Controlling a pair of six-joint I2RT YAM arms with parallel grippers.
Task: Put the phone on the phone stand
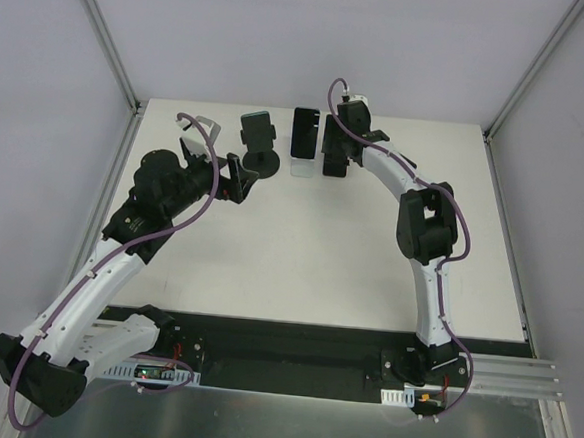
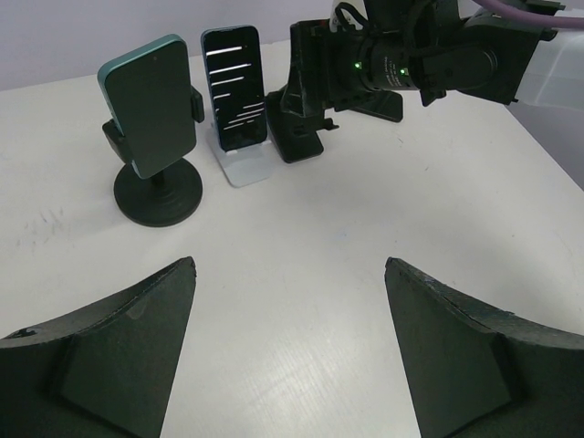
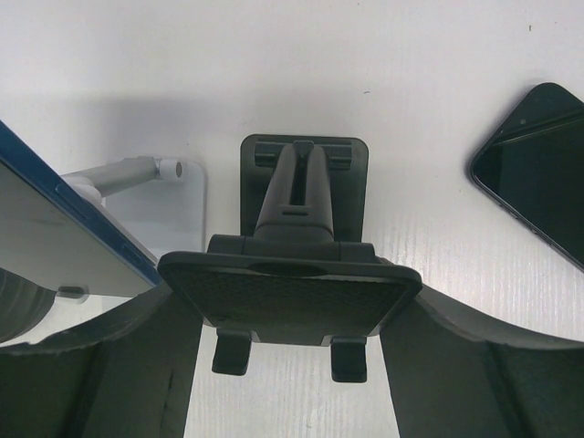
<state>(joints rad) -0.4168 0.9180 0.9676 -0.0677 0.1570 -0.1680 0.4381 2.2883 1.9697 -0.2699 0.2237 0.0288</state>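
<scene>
My right gripper (image 3: 292, 310) is clamped on the tilted plate of the empty black phone stand (image 3: 292, 214) at the far side of the table (image 2: 310, 228). A dark phone (image 3: 538, 169) lies flat just right of it. My left gripper (image 2: 290, 274) hangs wide open and empty, near the green phone (image 2: 151, 105) on its round-base stand (image 2: 158, 196).
</scene>
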